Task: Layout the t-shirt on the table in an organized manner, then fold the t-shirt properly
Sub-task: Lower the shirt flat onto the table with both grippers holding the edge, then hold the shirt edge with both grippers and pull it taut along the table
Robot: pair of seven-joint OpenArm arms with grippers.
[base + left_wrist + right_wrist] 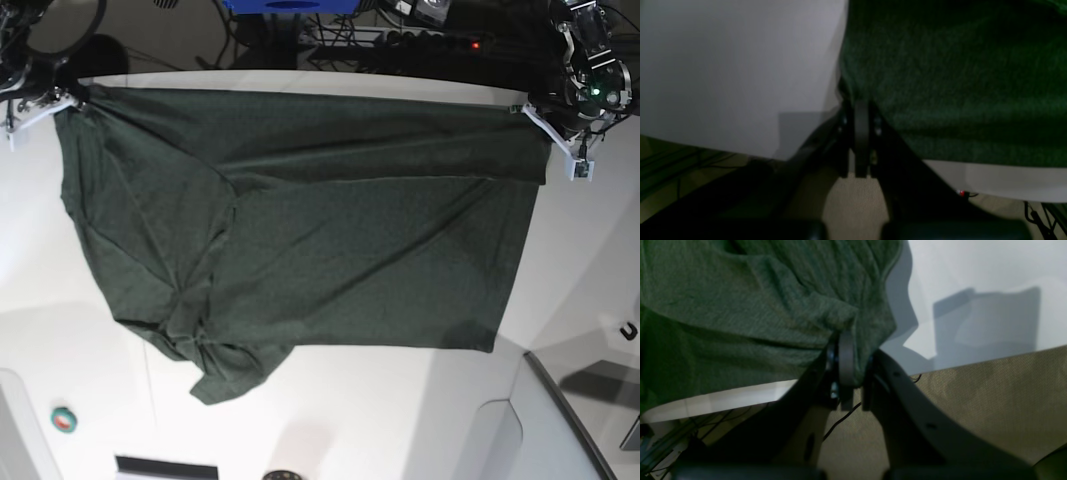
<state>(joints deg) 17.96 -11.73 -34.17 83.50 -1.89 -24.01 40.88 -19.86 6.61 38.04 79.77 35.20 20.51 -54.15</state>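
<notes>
Left pincer point(862, 140) is clamped on a corner of the t-shirt point(300, 240), at 2 o'clock in the base view; right pincer point(848, 366) is clamped on the opposite corner at 10 o'clock. Holding both far corners apart appears meant to stretch that edge straight. The tabletop point(80, 340) carries the shirt, spread across its centre. One sleeve area lies bunched at 7 o'clock. Layout judged incomplete. A small green roll point(64, 419) sits well apart at 8 o'clock.

Dark green t-shirt point(330, 240) spread across glossy white counter point(580, 290), top edge stretched straight, lower-left corner bunched and wrinkled
</notes>
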